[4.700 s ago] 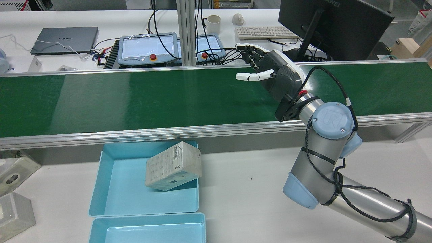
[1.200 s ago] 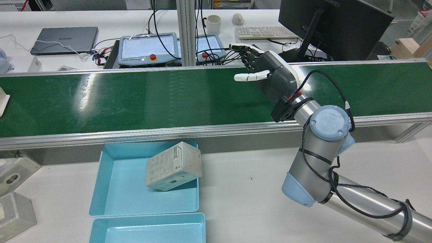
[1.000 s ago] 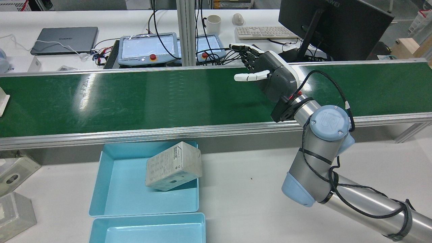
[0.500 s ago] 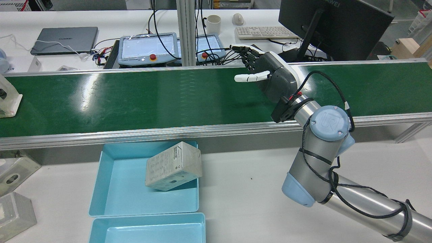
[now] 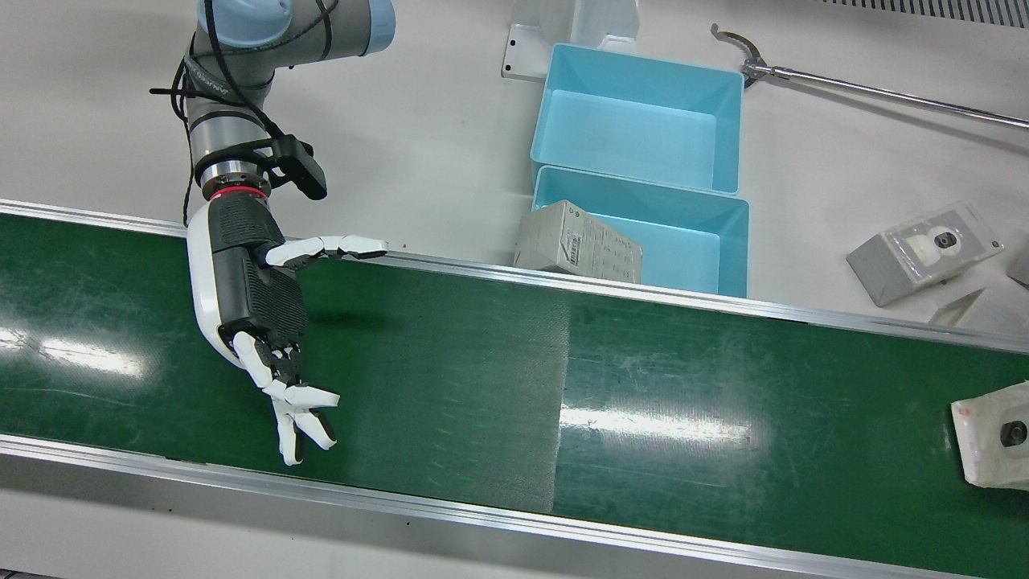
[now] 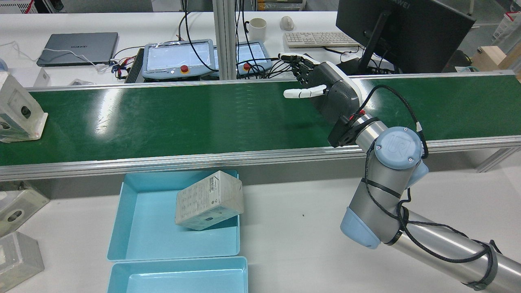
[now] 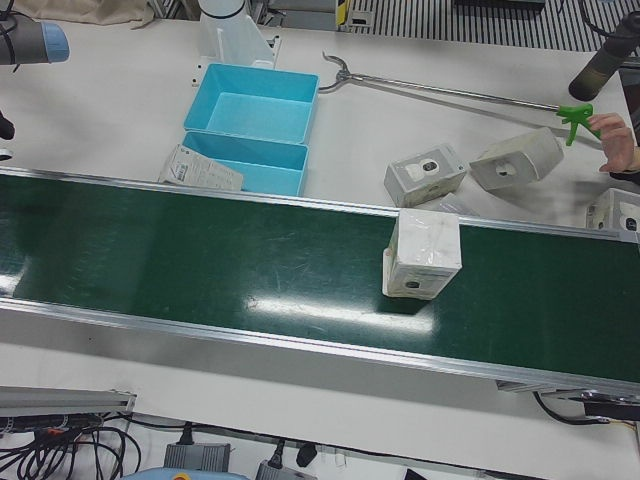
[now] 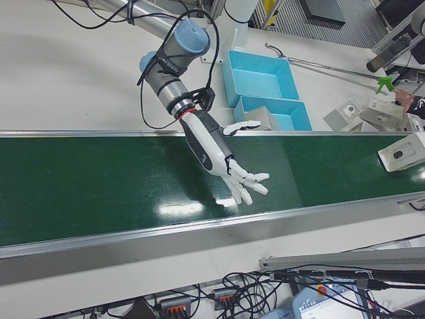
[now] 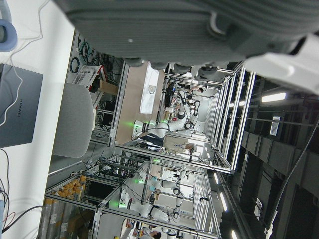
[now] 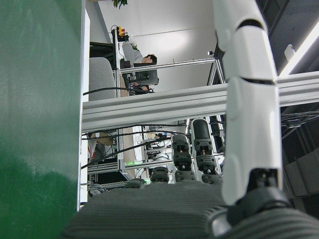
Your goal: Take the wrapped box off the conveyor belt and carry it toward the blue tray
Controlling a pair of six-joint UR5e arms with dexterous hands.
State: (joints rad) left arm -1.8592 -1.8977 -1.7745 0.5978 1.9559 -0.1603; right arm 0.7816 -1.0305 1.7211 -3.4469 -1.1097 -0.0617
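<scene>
Conveyor belt (image 6: 183,118) carries the wrapped box (image 6: 18,110) at its far end in the rear view, at that view's left edge, well apart from the right hand (image 6: 321,91). The same box stands upright on the green belt in the left-front view (image 7: 424,255) and shows partly at the right edge of the front view (image 5: 993,434). The right hand (image 5: 257,314) hovers over the belt with its fingers (image 5: 301,418) spread wide and holds nothing; in the right-front view (image 8: 222,159) the palm faces along the belt. The left hand shows only as a dark body at the top of its own view, so I cannot tell its state. On the white table (image 6: 293,219) lies the blue tray (image 6: 134,228), and another box (image 6: 209,199) leans on its rim. A second blue tray (image 6: 179,276) is just beside it.
</scene>
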